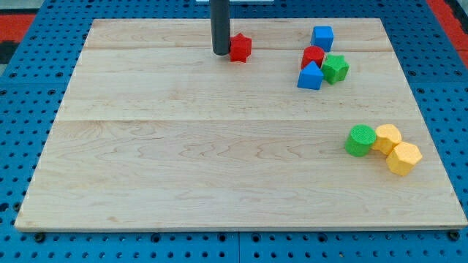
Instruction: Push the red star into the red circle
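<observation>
The red star (240, 47) lies near the view's top, about at the centre from left to right. My tip (220, 52) stands right against its left side, touching or nearly so. The red circle (314, 55) sits further to the view's right, in a cluster with a blue cube (322, 37), a blue triangle (309, 76) and a green star (336, 68). A stretch of bare board separates the red star from the red circle.
A green circle (360, 140) and two yellow blocks (387, 137) (403, 157) sit together at the view's lower right. The wooden board (183, 161) lies on a blue pegboard (22, 131).
</observation>
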